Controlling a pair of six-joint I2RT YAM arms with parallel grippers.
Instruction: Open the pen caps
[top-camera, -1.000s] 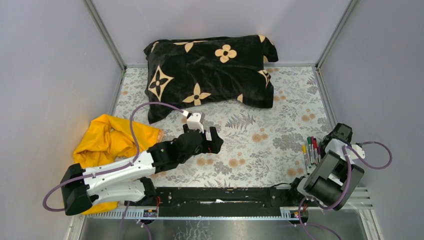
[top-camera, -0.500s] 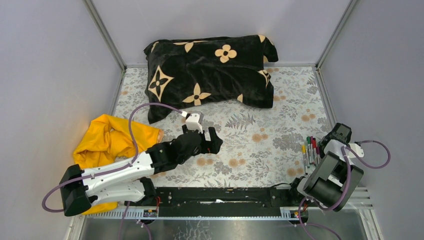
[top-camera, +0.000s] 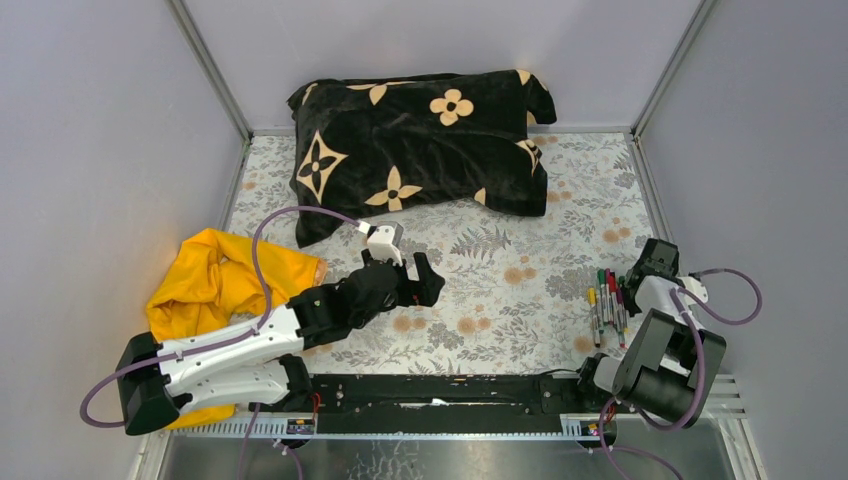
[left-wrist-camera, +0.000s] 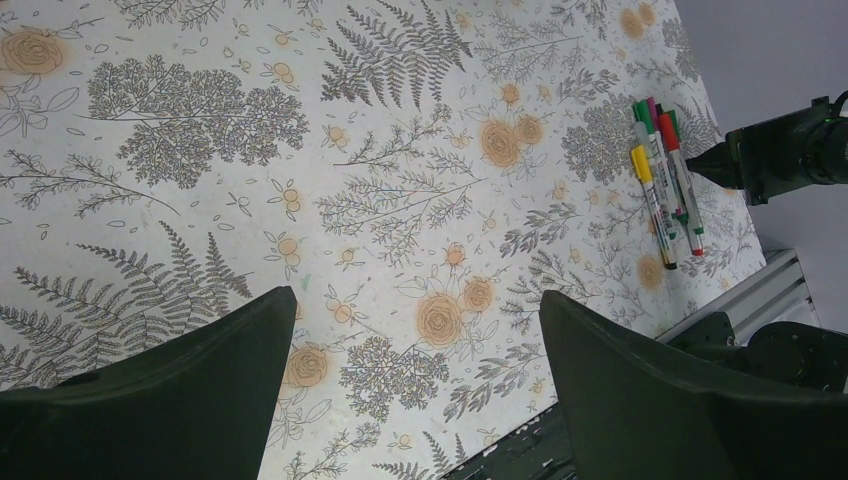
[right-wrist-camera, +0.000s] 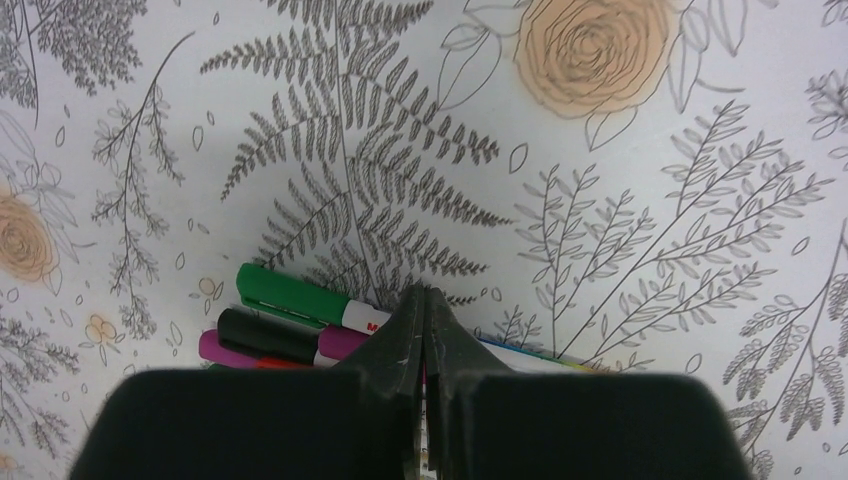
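Several marker pens (top-camera: 605, 300) lie bunched side by side at the right of the floral table, all capped. In the left wrist view the yellow cap (left-wrist-camera: 640, 163), the red cap (left-wrist-camera: 667, 132) and a green cap (left-wrist-camera: 641, 113) show at the pens' far ends. My right gripper (top-camera: 628, 285) is shut, low on the table, its tip against the right side of the bunch. In its own view the shut tip (right-wrist-camera: 425, 300) lies over the pens, beside a green cap (right-wrist-camera: 290, 295), a black cap (right-wrist-camera: 262, 335) and a magenta cap (right-wrist-camera: 222, 350). My left gripper (top-camera: 417, 276) hovers open and empty above mid table (left-wrist-camera: 415, 300).
A black pillow with tan flowers (top-camera: 420, 140) lies at the back. A yellow cloth (top-camera: 225, 275) lies at the left beside the left arm. Grey walls close in both sides. A black rail (top-camera: 440, 390) runs along the near edge.
My right gripper has moved left and a little farther from the bases, and the bunch of pens has slid left with it. My left arm has barely shifted.
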